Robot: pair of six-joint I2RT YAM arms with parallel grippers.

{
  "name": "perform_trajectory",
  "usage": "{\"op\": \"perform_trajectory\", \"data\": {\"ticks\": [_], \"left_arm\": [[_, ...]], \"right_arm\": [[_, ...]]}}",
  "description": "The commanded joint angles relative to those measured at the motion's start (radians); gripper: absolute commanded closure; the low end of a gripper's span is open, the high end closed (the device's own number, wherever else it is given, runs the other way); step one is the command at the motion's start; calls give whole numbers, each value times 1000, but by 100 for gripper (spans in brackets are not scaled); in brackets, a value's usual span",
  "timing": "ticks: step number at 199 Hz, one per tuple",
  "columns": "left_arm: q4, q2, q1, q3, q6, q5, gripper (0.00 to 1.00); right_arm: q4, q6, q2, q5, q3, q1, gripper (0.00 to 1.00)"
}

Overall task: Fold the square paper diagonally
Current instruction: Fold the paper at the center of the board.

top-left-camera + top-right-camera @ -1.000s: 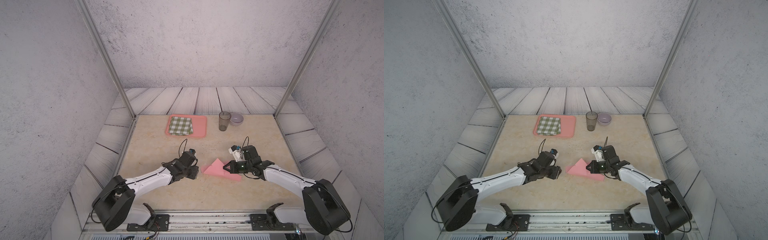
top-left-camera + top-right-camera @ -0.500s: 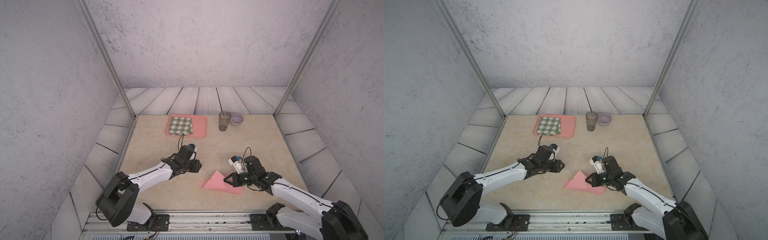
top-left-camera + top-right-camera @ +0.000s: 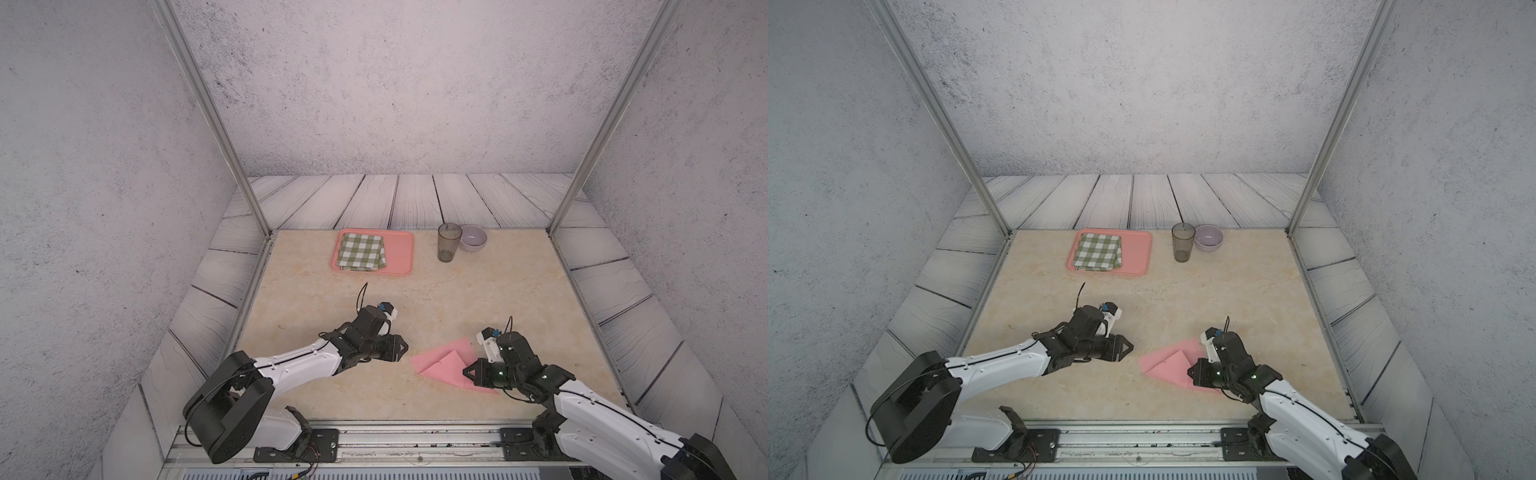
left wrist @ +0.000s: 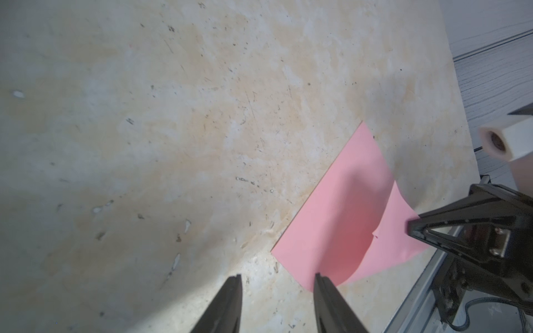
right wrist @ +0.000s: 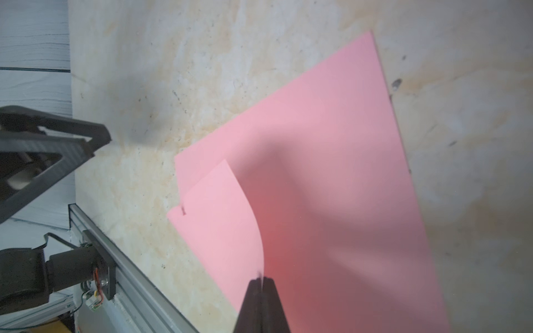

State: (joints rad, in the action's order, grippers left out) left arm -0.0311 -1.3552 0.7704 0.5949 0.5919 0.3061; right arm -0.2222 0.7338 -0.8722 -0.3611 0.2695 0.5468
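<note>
**Paper (image 3: 442,368) dragged toward the lower right by the right gripper (image 3: 468,371)**

Since a second ago, the right gripper and the sheet it holds have slid from mid-frame down toward the lower right in both top views. The left gripper (image 3: 401,347) sits at nearly the same spot as before.

The paper lies on the table (image 3: 457,299), right of centre and low in the frame. It is partly folded, with an upper layer curling over the flat lower one and its corner short of the far corner. In the right wrist view the right gripper (image 5: 261,281) is clenched on that layer's edge, at the bottom centre of the frame, and the paper (image 5: 317,138) bows up from there.

The left gripper (image 4: 278,278) is released, with its jaws apart and nothing between them, just left of the sheet. One fingertip (image 4: 323,288) overlaps the paper's (image 4: 340,219) near corner in the left wrist view; contact cannot be told.

At upper centre, well apart, stand the tray (image 3: 399,253) with the cloth (image 3: 360,251) on it, the cup (image 3: 449,245) and the bowl (image 3: 473,237).
</note>
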Motion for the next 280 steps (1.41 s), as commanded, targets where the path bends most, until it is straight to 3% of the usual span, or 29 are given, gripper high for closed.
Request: {"op": "perform_trajectory", "data": {"ticks": [1, 45, 78, 119, 138, 154, 175, 203, 251, 280], "left_arm": [[0, 23, 31, -19, -20, -28, 52], [-5, 60, 55, -37, -7, -67, 47], [54, 12, 53, 64, -47, -81, 47], [100, -184, 53, 216, -93, 2, 68], [102, -239, 55, 241, -119, 44, 72], [131, -270, 56, 265, -160, 73, 69], [197, -313, 56, 316, -208, 102, 57], [262, -359, 56, 352, -233, 191, 54], [346, -284, 58, 241, -219, 106, 49], [367, -320, 91, 235, -210, 77, 52]], "right_arm": [[-13, 35, -29, 71, 31, -7, 100], [7, -18, -40, 29, 48, -16, 100], [-37, -89, -17, -15, 49, -16, 100], [-50, -118, 50, -62, 19, -17, 100], [-44, -117, 63, -79, 10, -15, 100], [-36, -120, 56, -110, 9, -15, 100], [-12, -126, 31, -167, 5, -11, 100], [-5, -132, 23, -179, 7, 5, 100], [-4, -131, 49, -171, 0, 8, 100], [-9, -151, 27, -180, 16, 14, 100]]}}
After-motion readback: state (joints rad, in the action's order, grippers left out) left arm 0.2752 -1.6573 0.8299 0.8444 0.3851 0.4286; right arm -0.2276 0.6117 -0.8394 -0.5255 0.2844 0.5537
